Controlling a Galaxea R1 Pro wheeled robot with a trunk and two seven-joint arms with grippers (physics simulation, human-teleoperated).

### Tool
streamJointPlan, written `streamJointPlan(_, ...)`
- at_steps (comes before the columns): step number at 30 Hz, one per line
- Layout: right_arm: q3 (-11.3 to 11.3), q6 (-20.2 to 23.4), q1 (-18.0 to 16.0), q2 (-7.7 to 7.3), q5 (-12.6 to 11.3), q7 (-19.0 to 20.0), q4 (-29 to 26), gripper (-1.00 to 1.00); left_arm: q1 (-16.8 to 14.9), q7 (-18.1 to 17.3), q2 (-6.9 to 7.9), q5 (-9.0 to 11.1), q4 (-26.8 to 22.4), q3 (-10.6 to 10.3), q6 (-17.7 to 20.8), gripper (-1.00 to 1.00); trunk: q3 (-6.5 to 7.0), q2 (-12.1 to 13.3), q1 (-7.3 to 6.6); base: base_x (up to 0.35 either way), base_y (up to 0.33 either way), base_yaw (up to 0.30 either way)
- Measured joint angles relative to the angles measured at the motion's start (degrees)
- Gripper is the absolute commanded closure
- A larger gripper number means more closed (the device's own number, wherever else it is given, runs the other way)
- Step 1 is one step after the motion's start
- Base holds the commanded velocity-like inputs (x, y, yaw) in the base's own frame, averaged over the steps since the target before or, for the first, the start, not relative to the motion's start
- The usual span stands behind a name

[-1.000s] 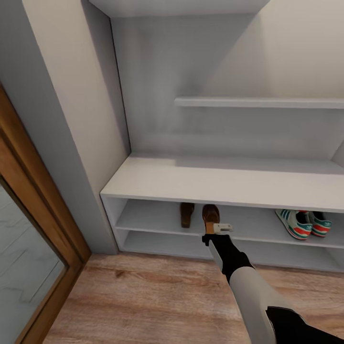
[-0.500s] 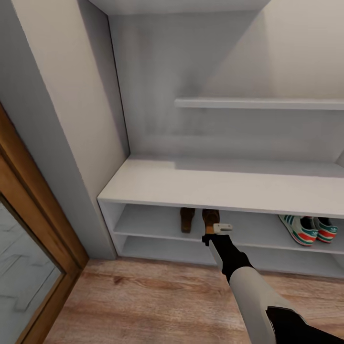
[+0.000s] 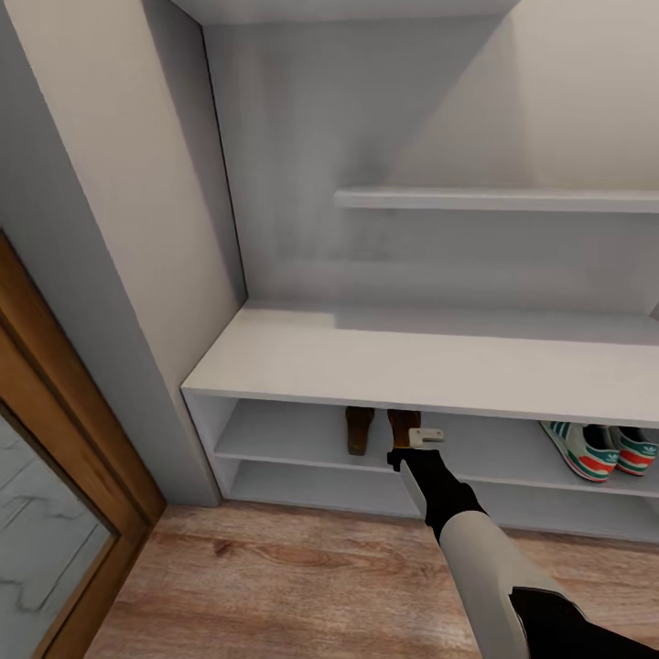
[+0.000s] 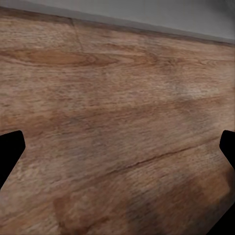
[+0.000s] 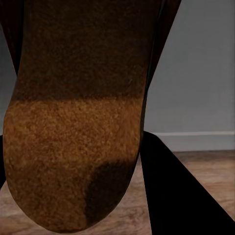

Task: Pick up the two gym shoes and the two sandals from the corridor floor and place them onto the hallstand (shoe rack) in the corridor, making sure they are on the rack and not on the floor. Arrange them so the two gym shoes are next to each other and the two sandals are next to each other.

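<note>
The second sandal, pinched by the right tool, should be set level beside its mate at nine o'clock.

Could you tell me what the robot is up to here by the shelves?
The robot is putting shoes away in the hallstand. Its right gripper reaches into the upper open compartment, where the second sandal sits close against its fingers, beside the first sandal. Whether the gripper grips it or has let go cannot be told. The two gym shoes already stand side by side further right on the same shelf. The left gripper hangs open over the corridor floor.
</note>
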Motion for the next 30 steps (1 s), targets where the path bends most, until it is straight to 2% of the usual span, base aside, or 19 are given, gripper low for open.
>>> streamJointPlan(8,-0.1,-0.1,0.0,0.0,-0.1,0.0,0.0,1.0,0.0,0.2,-0.08,0.0,0.0,-0.1,0.1,-1.0,0.0,0.0,0.0,0.0,0.0,0.0)
streamJointPlan(21,-0.2,-0.1,0.0,0.0,-0.3,0.0,0.0,1.0,0.0,0.4,-0.05,-0.1,0.0,0.1,0.1,-1.0,-3.5,-0.2,0.34,0.0,0.0,0.049)
streamJointPlan(30,-0.2,-0.1,0.0,0.0,-0.2,0.0,0.0,1.0,0.0,0.4,0.0,-0.1,0.0,0.3,0.0,-1.0,-3.54,-0.2,0.32,0.048,0.0,0.001)
